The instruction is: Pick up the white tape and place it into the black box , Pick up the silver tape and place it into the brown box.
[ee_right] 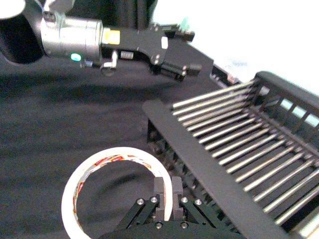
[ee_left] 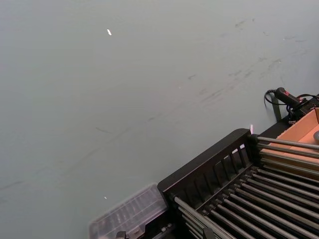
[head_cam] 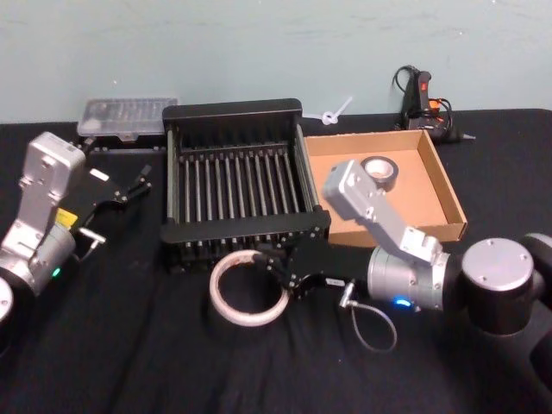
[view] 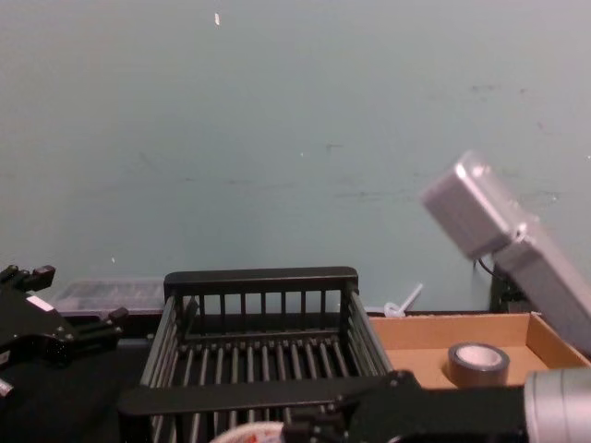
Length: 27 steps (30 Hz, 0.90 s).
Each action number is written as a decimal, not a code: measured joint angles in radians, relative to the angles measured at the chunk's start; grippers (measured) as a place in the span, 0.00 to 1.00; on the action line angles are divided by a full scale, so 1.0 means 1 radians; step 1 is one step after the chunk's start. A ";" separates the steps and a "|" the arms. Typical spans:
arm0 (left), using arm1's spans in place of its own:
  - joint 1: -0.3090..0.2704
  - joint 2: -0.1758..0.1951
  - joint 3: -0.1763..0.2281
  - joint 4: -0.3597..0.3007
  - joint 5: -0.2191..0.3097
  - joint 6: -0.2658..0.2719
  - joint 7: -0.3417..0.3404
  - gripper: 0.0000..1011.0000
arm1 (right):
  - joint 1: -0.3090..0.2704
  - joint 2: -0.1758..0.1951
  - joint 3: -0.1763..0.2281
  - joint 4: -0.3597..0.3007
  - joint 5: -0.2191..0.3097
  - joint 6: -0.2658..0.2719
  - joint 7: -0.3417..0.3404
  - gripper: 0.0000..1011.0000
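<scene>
I saw the silver tape [head_cam: 379, 173] lying in the brown box [head_cam: 435, 191], while the black box [head_cam: 235, 115] held nothing. My right gripper [ee_right: 166, 193] had its fingers pinched on the white tape [head_cam: 247, 288], above the cloth just before the black box. My left gripper [head_cam: 138, 183] sat open, left of the boxes.

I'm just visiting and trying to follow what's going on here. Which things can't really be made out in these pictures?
- White tape, chest view: mostly out of view, cut by the bottom edge.
- Brown box, left wrist view: cut off by the edge and screened by the black box's bars.
- Silver tape, head view: partly covered by the right arm.
</scene>
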 joint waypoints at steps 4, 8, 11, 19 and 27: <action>0.000 0.000 0.000 0.000 0.000 0.000 0.000 0.99 | 0.000 0.013 0.015 -0.022 0.021 -0.014 -0.005 0.09; 0.000 0.000 0.000 0.000 0.000 0.000 0.000 0.99 | 0.001 0.019 0.028 -0.033 0.036 -0.024 -0.019 0.09; 0.000 0.000 0.000 0.000 0.000 0.000 0.000 0.99 | 0.004 0.019 0.042 -0.039 0.043 -0.029 -0.039 0.09; 0.000 0.000 0.000 0.000 0.000 0.000 0.000 0.99 | 0.020 -0.001 0.074 -0.032 0.047 -0.039 -0.098 0.09; 0.000 0.000 0.000 0.000 0.000 0.000 0.000 0.99 | 0.058 -0.046 0.099 0.011 0.027 -0.036 -0.163 0.09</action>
